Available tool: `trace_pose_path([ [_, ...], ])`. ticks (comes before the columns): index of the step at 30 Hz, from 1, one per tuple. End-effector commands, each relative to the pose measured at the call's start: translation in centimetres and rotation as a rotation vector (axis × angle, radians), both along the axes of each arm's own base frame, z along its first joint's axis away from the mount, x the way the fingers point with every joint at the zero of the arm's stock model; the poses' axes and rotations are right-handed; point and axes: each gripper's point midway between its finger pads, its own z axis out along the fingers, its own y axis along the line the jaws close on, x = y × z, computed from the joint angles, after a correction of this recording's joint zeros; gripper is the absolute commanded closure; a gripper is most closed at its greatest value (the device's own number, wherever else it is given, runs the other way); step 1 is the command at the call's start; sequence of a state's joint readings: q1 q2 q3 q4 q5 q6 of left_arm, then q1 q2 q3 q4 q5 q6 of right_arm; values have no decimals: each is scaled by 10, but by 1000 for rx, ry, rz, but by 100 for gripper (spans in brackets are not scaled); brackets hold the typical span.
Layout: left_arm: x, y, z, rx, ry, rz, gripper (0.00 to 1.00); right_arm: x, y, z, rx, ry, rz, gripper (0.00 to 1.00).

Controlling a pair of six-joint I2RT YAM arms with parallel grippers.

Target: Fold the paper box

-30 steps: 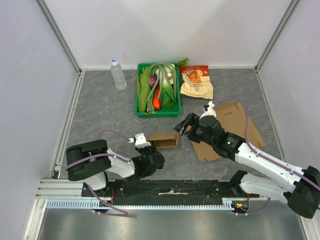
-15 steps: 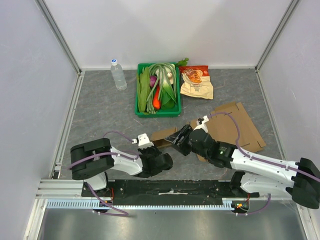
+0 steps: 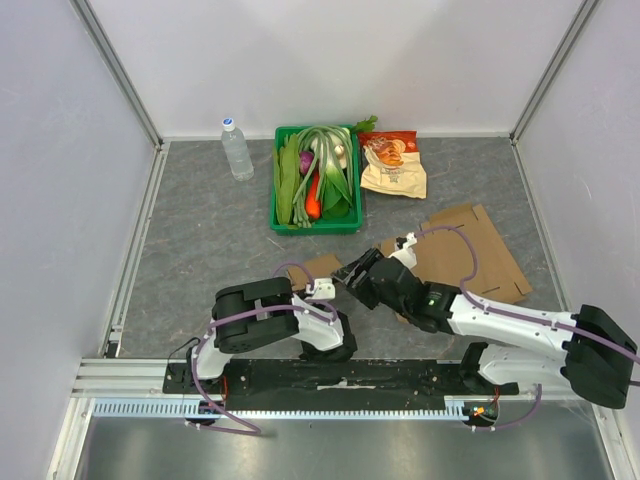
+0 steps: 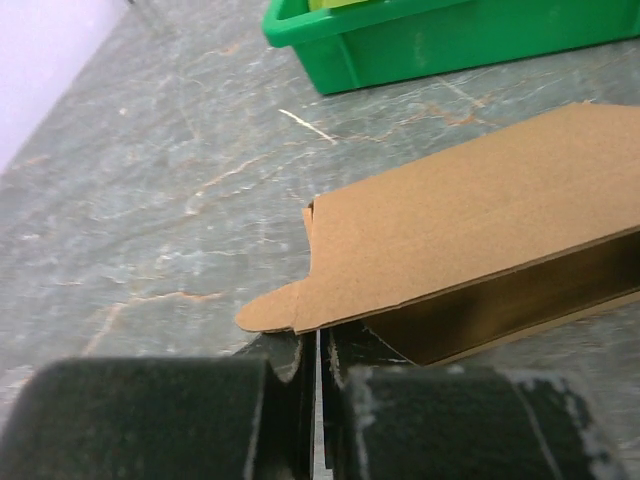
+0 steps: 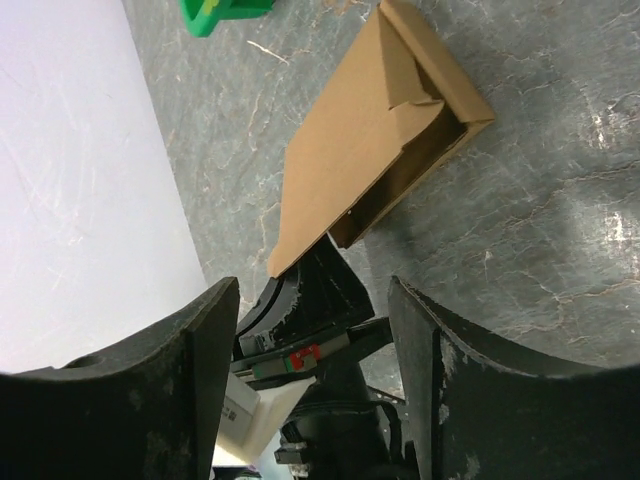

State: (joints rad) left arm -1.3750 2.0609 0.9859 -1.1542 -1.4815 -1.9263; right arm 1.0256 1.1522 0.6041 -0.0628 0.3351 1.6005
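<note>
Bracing the half-formed paper box (image 4: pixel 470 230), lying flat mid-tabletop (image 3: pixel 200 230) just near of the green bin (image 3: pixel 315 228), looks key: left gripper (image 4: pixel 318 350) sits pressed together at its tab, right gripper (image 5: pixel 310 290) hangs spread above, so tuck flaps slowly.

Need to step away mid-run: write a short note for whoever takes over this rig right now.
Left gripper: shut, low on the grey table, tips at the tabbed end of the small brown cardboard box; nothing seen between them.
Right gripper: open, hovering over the box, holding nothing.
Box: lies between the grippers, shaped into a flat sleeve.
Done: body formed.
Left: one end is open, so its flaps need closing.
A flat brown cardboard sheet lies under the right arm.
</note>
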Motion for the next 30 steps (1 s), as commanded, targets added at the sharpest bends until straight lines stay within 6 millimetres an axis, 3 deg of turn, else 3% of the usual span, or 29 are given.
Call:
trace_pose_path([
  [1,5,-11,36,-457,-173,-39,98,6,-10,11,33,-40,-36,30],
  [5,5,-13,34,-461,-172,-39,98,-1,-5,-14,105,49,-20,28],
  [12,4,-5,30,-492,-176,-29,98,2,11,-30,175,106,22,25],
  [13,3,-4,30,-495,-176,-28,98,6,17,-24,205,90,33,25],
  [14,3,-5,30,-503,-178,-30,98,6,20,-32,195,105,47,25],
  [16,3,-3,29,-509,-180,-31,98,12,30,-22,244,81,72,29],
  [22,3,-3,29,-506,-179,-30,98,27,42,-7,240,34,109,26],
  [28,3,0,29,-522,-184,-31,98,36,58,-12,281,94,130,30],
  [30,2,1,28,-524,-184,-32,98,36,60,-16,297,122,122,37],
])
